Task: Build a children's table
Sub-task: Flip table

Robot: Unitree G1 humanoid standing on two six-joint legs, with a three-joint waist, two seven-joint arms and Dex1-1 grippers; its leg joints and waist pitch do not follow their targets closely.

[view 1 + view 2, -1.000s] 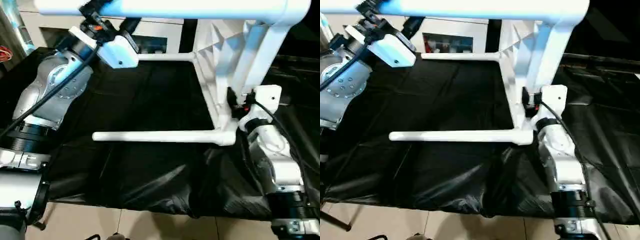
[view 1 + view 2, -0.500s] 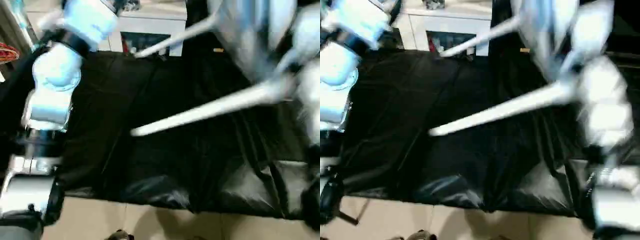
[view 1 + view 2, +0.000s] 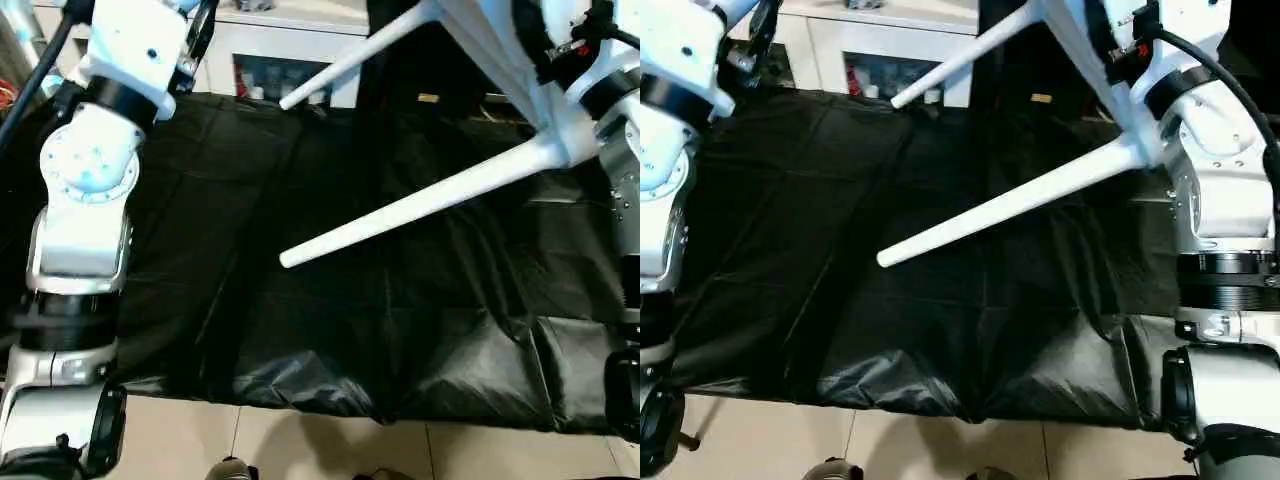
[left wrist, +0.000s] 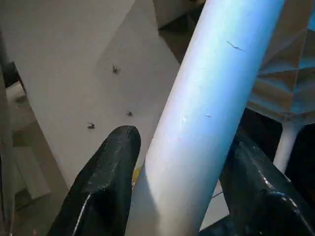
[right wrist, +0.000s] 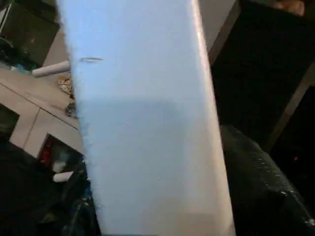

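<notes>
Left eye view: the children's table [image 3: 520, 90] hangs tilted in the air above the black sheet [image 3: 330, 300], two legs jutting towards the robot's left, the nearer leg [image 3: 400, 215] low over the sheet and the farther leg [image 3: 340, 62] pointing at the white cabinet [image 3: 290, 40]. Both arms are raised to its upper parts, probably so the assembled table can be turned onto its feet. I count two legs here.

Right eye view: the same two legs show, and the right arm [image 3: 1220, 150] stands close against the corner where the nearer one joins the top.

Left wrist view: the left gripper [image 4: 179, 162] has its two black fingers [image 4: 110, 172] about half apart with a white leg tube between them, one finger on each side; it appears gripped. A further thin leg and the ribbed underside show beyond.

Right wrist view: a broad white part of the table lies between the right gripper's dark fingers [image 5: 256, 182]; whether they pinch it or are letting go, I cannot tell.
</notes>
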